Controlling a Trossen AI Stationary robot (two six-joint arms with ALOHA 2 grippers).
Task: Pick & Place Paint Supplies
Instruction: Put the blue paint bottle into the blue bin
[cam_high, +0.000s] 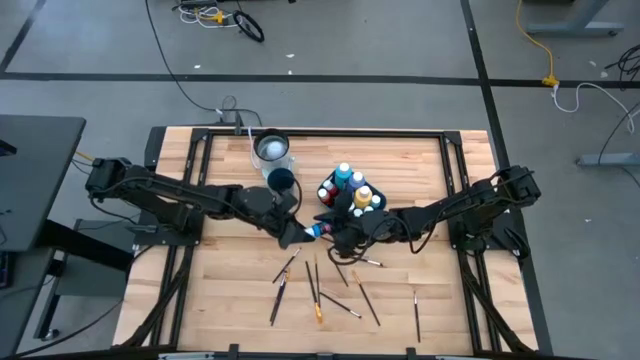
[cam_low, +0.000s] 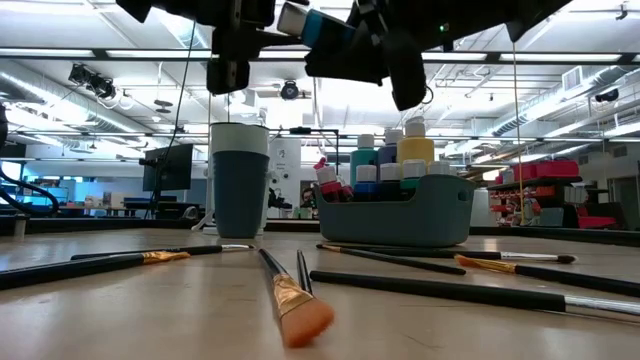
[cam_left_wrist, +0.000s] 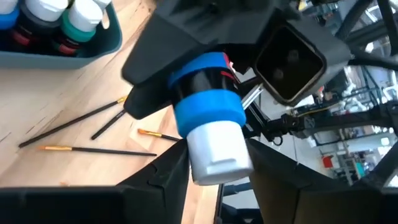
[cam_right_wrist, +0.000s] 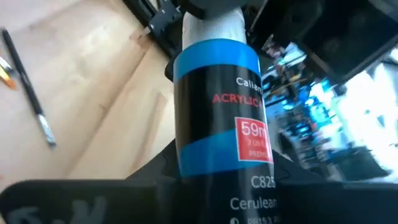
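Inside the teal rectangular plastic tray (cam_high: 333, 196), small paint bottles with pale caps (cam_high: 352, 186) are standing packed together upright. Just beside the tray, a dark blue cup (cam_high: 281, 180) is sitting, with a clear round container (cam_high: 271, 150) beyond it. Just in front of the tray, above the wooden table (cam_high: 220, 290), a black blue-banded acrylic paint bottle with a white cap (cam_left_wrist: 208, 121) is hanging between both arms: the right gripper (cam_high: 345, 235) is clasping its body, while the left gripper (cam_high: 300, 232) is bracketing its cap end with fingers apart. Thin dark-handled brushes (cam_high: 365, 300) are lying scattered on the table nearer than the tray.
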